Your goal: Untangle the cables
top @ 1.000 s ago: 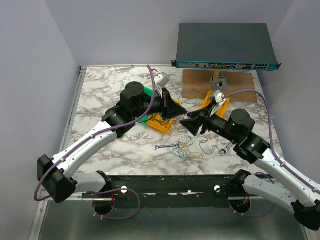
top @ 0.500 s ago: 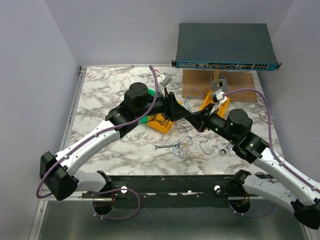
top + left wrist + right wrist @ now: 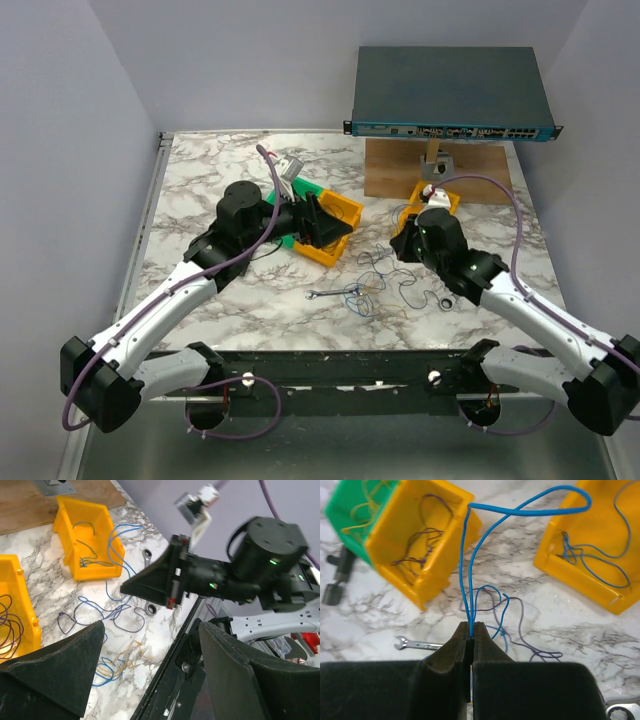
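On the marble table [image 3: 200, 180], the left gripper [image 3: 150, 630] hangs above the left yellow bin [image 3: 345, 207] with its jaws spread wide, nothing between them and nothing touched. The right gripper [image 3: 471, 626] has its jaws pressed tight together on a blue cable [image 3: 470, 615], pinched at the very tips. From there two strands rise and arch over toward the right yellow bin [image 3: 585, 555], which holds more blue wire. The left yellow bin holds dark purple wire, and the green bin [image 3: 345, 515] touching it holds yellow wire. The other cables [image 3: 385, 285] lie in a loose tangle on the table in front of the bins, just beside a silver wrench [image 3: 335, 293]
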